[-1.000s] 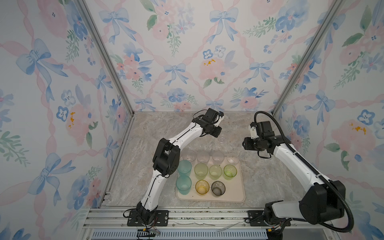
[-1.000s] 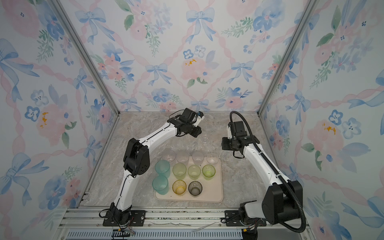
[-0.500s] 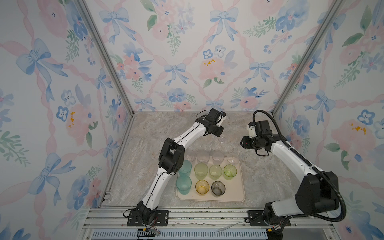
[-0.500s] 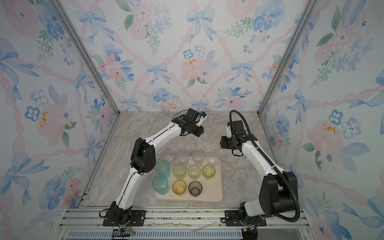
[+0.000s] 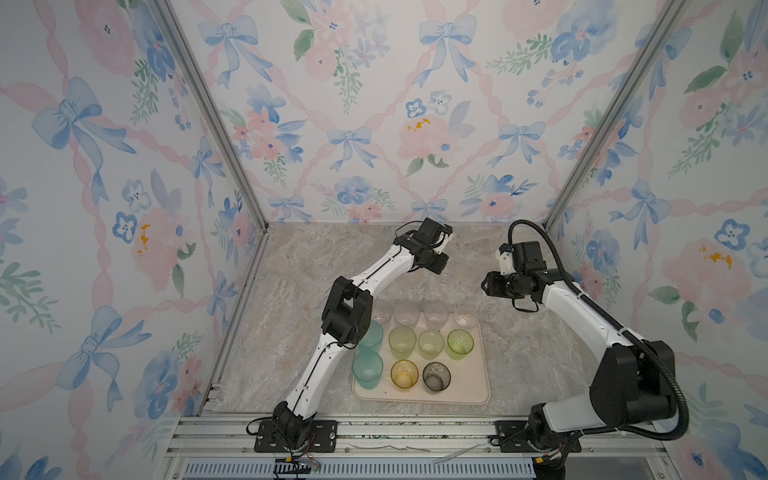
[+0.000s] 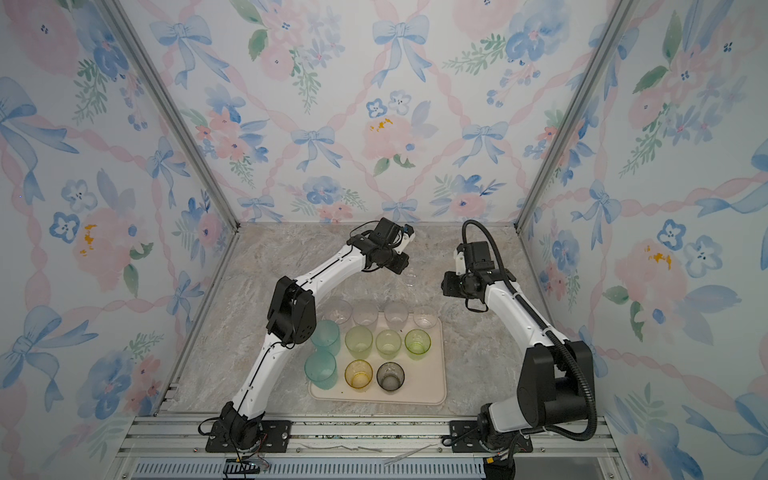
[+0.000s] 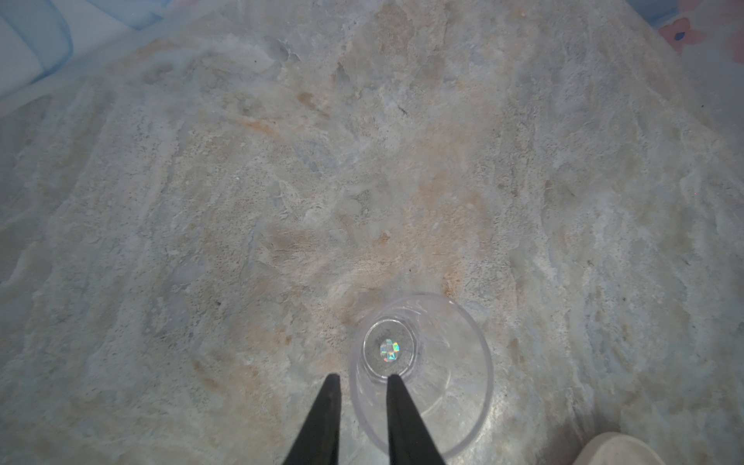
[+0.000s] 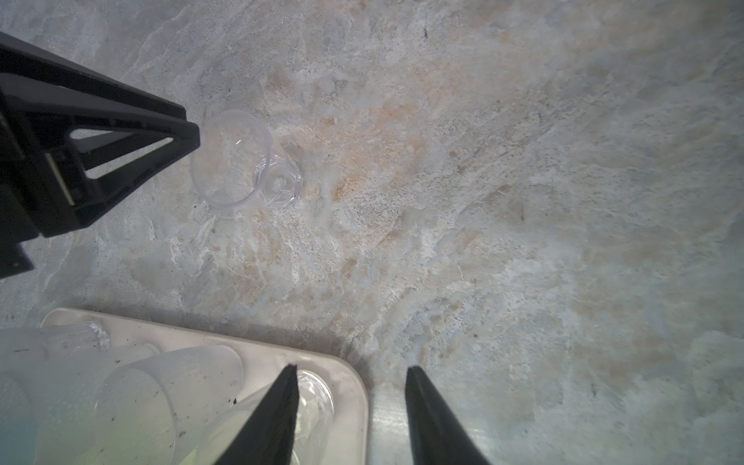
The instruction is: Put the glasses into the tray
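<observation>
One clear glass (image 5: 444,283) (image 6: 409,279) (image 7: 420,374) (image 8: 235,161) stands upright on the marble behind the tray (image 5: 478,400) (image 6: 437,400) (image 8: 356,388). My left gripper (image 5: 439,266) (image 6: 400,264) (image 7: 364,378) hangs over it, jaws narrowly open astride its wall: one finger inside, one outside, neither pressing. Standing in the tray are two teal glasses (image 5: 368,370), pale green ones (image 5: 402,340), a bright green one (image 5: 460,343), an amber one (image 5: 404,372), a grey one (image 5: 436,376) and a back row of clear ones (image 5: 406,313). My right gripper (image 5: 488,287) (image 6: 448,286) (image 8: 350,376) is open and empty above the tray's far right corner.
The marble tabletop (image 5: 332,266) is walled by flowered panels on three sides, with metal posts in the back corners. A metal rail (image 5: 395,432) runs along the front edge, beneath both arm bases. The tray's front right part (image 5: 469,374) holds no glass.
My left gripper has shifted slightly over the loose clear glass and its jaws have narrowed a little. The right gripper has drifted a little toward the back.
</observation>
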